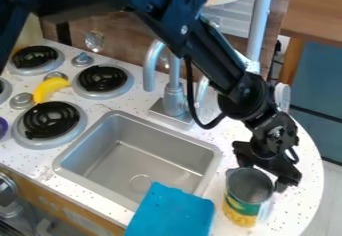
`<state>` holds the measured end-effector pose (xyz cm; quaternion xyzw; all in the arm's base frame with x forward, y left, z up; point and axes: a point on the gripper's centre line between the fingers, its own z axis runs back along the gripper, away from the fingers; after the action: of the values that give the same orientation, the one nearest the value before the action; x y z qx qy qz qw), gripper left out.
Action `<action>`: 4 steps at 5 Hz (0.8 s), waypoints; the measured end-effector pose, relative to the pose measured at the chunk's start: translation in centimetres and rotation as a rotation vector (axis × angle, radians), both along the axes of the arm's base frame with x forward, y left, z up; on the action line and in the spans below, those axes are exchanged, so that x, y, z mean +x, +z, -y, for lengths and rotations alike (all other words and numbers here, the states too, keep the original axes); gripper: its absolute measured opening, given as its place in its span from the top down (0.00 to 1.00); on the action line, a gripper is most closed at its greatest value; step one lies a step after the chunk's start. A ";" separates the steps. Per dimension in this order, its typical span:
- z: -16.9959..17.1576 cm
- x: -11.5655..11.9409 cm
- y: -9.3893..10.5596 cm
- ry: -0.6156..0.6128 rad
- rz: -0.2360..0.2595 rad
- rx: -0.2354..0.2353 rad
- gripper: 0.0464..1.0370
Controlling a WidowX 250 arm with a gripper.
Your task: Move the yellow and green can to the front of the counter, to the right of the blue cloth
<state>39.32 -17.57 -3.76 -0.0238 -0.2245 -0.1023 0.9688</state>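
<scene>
My gripper (264, 173) hangs over the right end of the counter, with its fingers apart at the back rim of an open metal can (242, 204). The can has a green and yellow label and a grey inside. Parts of its far side are hidden by the gripper. A clear object (266, 210) shows along the can's right side. Left of the can, a blue cloth (172, 211) lies over the front right corner of the sink (137, 157).
A faucet (175, 97) rises behind the sink. Several black burners (52, 120) are at the left, with a yellow banana (50, 87) between them and a purple object (3, 127) at the left edge. The counter's rounded edge curves beyond the can.
</scene>
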 end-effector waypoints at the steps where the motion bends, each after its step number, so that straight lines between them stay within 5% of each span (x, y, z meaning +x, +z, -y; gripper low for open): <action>1: 0.1 -0.4 -0.3 -0.002 -0.010 -0.015 0.04; 2: 0.4 -0.4 0.3 -0.015 0.001 -0.025 0.04; 4: -0.5 2.0 6.1 0.027 0.140 -0.093 0.04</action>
<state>41.34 -17.08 2.35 -0.0587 -0.2962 -0.0801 0.9499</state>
